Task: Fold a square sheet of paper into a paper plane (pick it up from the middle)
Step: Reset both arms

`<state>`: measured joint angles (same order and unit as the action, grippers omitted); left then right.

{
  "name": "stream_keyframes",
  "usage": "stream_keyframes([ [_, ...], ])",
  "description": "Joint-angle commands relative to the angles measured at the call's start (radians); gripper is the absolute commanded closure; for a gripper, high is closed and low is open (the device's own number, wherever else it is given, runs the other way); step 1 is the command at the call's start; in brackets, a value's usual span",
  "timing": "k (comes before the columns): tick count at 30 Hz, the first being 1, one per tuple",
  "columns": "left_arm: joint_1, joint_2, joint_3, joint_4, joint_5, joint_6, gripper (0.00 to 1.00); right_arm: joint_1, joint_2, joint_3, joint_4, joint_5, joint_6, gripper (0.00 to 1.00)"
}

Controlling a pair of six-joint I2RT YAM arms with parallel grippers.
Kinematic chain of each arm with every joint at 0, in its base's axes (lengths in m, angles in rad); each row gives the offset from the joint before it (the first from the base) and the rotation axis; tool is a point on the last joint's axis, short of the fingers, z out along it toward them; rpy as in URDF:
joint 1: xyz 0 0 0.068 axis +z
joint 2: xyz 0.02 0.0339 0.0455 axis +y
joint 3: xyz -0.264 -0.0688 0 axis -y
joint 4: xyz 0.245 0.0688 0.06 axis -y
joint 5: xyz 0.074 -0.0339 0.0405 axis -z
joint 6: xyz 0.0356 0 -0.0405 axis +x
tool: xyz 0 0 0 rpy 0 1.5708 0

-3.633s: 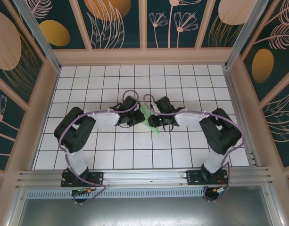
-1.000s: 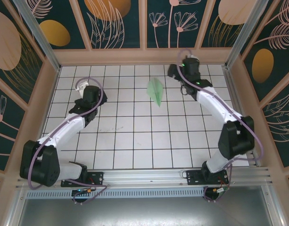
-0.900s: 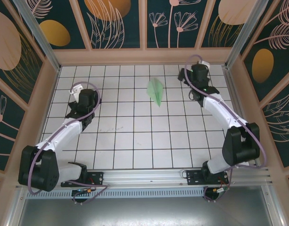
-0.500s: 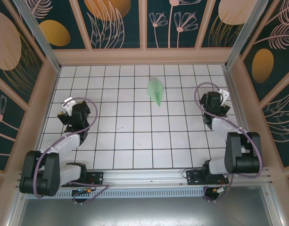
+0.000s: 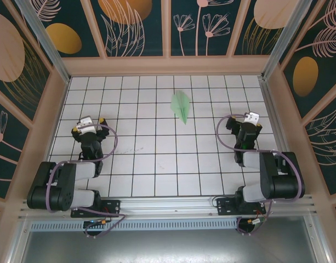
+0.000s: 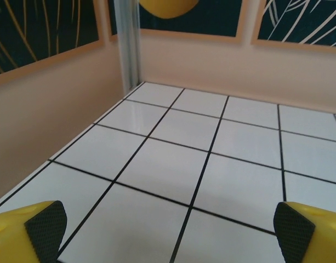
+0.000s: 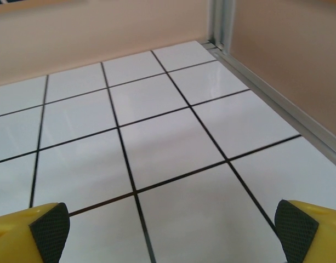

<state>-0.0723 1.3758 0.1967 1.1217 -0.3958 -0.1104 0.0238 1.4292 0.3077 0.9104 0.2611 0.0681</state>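
Progress: you look finished; the folded paper plane lies free on the desk, far middle, nose toward its near edge | left end effector: spread, empty, desk's left side | right end effector: spread, empty, desk's right side | remaining: nothing, by my judgement

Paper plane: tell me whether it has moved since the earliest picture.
Yes. The paper plane has gone from the middle tiles toward the back wall.
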Motion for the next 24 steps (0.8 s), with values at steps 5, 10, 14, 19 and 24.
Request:
stream_keyframes([
  [5, 0.019, 0.115, -0.046, 0.295, 0.112, 0.031, 0.01, -0.020, 0.071, -0.018, 0.205, -0.147, -0.051, 0.01],
  [10, 0.019, 0.142, -0.029, 0.282, 0.107, 0.031, 0.01, -0.048, 0.087, -0.062, 0.294, -0.206, -0.035, 0.01],
  [14, 0.019, 0.152, 0.012, 0.214, 0.073, 0.019, 0.01, -0.048, 0.112, -0.082, 0.350, -0.218, -0.044, 0.01],
  [19, 0.022, 0.148, 0.012, 0.214, 0.064, 0.014, 0.01, -0.048, 0.112, -0.081, 0.345, -0.220, -0.044, 0.01],
  [24, 0.022, 0.149, 0.011, 0.216, 0.065, 0.015, 0.01, -0.048, 0.111, -0.081, 0.345, -0.218, -0.044, 0.01],
])
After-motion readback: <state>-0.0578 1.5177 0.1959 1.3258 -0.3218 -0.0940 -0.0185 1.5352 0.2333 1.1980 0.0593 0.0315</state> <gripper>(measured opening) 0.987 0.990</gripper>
